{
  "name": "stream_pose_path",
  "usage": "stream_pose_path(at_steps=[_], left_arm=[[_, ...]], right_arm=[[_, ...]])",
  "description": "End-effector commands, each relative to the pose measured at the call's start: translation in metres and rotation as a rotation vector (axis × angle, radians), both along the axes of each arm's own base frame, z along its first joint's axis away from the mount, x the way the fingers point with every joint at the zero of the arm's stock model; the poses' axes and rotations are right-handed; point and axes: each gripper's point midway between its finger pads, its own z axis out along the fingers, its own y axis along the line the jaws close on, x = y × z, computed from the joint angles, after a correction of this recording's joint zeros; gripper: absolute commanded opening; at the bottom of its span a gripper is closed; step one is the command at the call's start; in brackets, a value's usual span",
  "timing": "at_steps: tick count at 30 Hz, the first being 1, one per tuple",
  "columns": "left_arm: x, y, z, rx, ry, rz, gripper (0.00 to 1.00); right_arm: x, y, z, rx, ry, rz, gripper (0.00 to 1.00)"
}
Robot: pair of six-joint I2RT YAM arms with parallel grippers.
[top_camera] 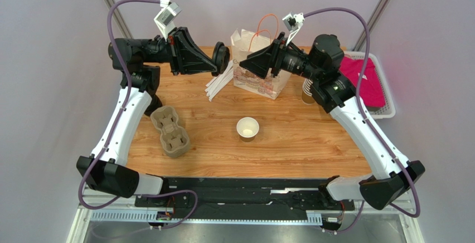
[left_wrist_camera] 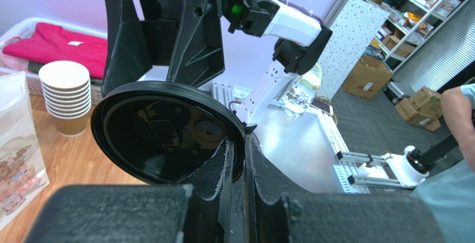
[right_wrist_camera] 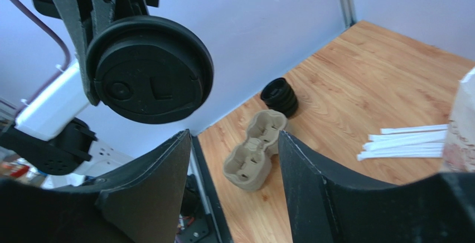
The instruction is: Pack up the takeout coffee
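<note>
One black lid (left_wrist_camera: 161,134): underside in left wrist view, top in right.

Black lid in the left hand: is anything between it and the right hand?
Nothing visible. The left hand holds the black lid aloft; the open right hand faces it across an empty gap.
</note>
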Motion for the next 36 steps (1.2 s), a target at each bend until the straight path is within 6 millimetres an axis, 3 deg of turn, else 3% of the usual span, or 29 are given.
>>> stream_pose_path(at_steps=[1,13,36], left_arm=[[-0.011,-0.001,0.014,-0.02,-0.078,-0.018,0.0],[-0.032,-0.003,0.023,-0.022,-0.12,-0.052,0.0],[-0.03,-0.004,0.025,-0.035,-0.123,-0.048,0.0]], right_arm=[[-0.022,0.004,0.044,0.164,-0.052,0.107,0.61],[-0.022,0.017,0.042,0.217,-0.001,0.206,0.51],[-0.017,0.028,0.03,0.25,0.06,0.264,0.44]])
